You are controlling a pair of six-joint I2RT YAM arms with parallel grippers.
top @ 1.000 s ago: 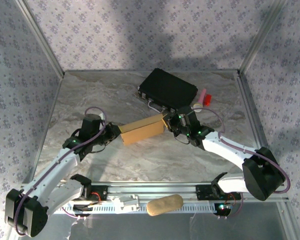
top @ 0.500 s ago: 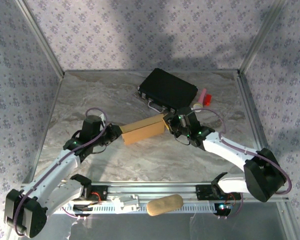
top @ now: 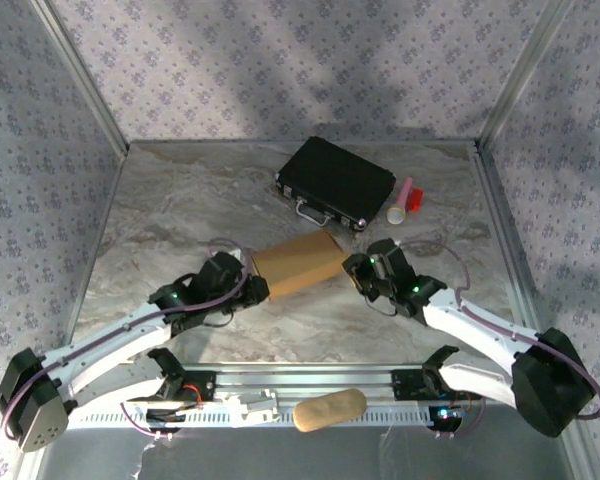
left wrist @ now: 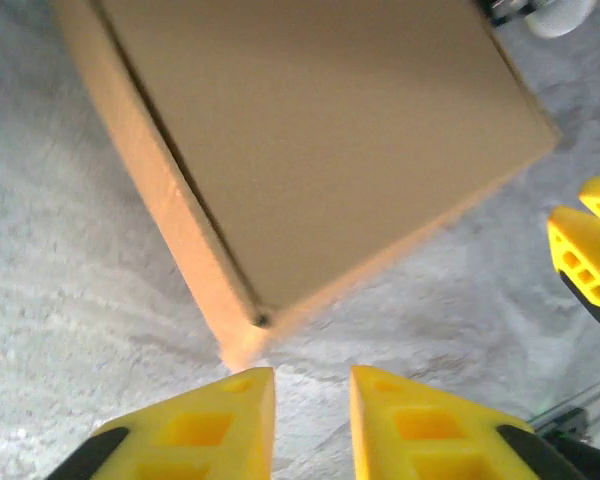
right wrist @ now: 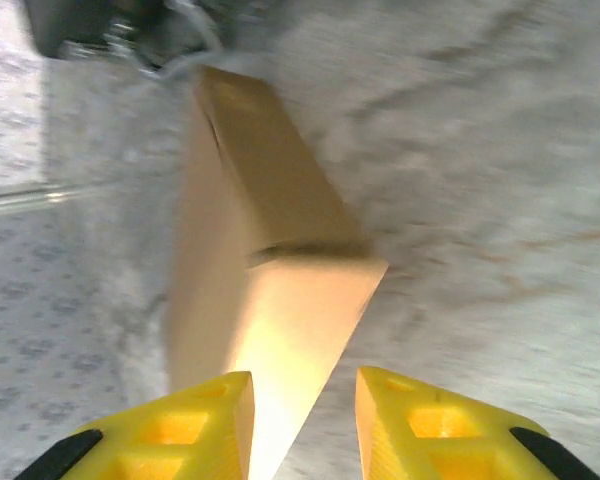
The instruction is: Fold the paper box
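The paper box (top: 298, 263) is a closed tan cardboard box tilted on the marble table between my two grippers. My left gripper (top: 257, 290) sits just off its near-left corner. In the left wrist view the box (left wrist: 310, 130) lies ahead of the left gripper (left wrist: 312, 420), whose jaws are slightly apart with bare table between them. My right gripper (top: 354, 268) is at the box's right end. In the right wrist view the box (right wrist: 260, 260) runs away from the right gripper (right wrist: 303, 425), which is open; the box's end face reaches in beside the left finger without being pinched.
A black case (top: 335, 180) with metal trim lies behind the box. A pink and red cylinder (top: 405, 200) rests to the right of the case. A tan oblong object (top: 330, 410) sits on the front rail. Patterned walls enclose the table.
Both grippers have opened and let go of the box, which is still tilted and tipping down toward flat. Both have drawn back toward the near edge, and the left arm has swung in lower.
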